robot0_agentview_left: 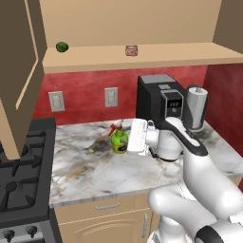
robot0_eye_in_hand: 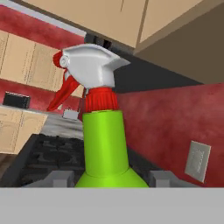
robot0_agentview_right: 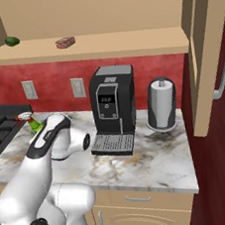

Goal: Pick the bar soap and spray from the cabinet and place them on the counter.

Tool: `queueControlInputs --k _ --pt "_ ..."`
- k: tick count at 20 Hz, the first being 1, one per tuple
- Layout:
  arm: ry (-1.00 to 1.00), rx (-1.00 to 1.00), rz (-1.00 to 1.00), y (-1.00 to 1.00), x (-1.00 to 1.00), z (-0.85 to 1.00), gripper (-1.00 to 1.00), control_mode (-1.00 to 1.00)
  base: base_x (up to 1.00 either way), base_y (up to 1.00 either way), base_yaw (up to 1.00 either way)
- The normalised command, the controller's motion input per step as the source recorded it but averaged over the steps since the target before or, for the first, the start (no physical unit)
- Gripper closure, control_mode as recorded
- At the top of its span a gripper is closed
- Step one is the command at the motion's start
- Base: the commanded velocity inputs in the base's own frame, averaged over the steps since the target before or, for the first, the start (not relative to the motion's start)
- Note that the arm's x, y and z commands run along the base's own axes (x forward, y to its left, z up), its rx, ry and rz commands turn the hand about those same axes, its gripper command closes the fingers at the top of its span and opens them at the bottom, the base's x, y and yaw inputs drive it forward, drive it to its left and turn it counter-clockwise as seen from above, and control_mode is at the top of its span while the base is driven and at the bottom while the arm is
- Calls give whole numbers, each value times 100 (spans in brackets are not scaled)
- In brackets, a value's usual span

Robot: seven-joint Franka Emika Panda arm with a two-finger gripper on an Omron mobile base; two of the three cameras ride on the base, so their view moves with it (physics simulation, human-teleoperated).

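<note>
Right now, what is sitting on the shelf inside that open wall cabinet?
On the cabinet shelf lie a small dark green ball at the left and the bar soap nearer the middle. The open door covers the far left end, so anything there is hidden.

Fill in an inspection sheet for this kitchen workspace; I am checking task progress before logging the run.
Surface: marble counter, veined, small dark smudge near the bottle.
Job's things: spray upright, between the gripper's fingers; bar soap on the cabinet shelf, not yet moved.
Clutter: green ball on the shelf; coffee machine and paper towel roll on the counter.
Grippers: gripper at the spray, fingers either side; contact cannot be told.
Cables: nothing seen.
Surroundings: black stove, red wall with outlets, open cabinet doors.
</note>
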Motion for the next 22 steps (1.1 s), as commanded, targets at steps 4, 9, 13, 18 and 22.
queueControlInputs --k 4,9,13,18,22 --pt "-1 7 -5 25 25 -42 100 -100 0 0 0" --pt "0 10 -3 18 16 -42 100 -100 0 0 0" --pt "0 15 0 8 3 -39 100 -100 0 0 0" --pt "0 9 0 8 5 -38 100 -100 0 0 0" --pt "1 0 0 7 3 -32 100 -100 0 0 0"
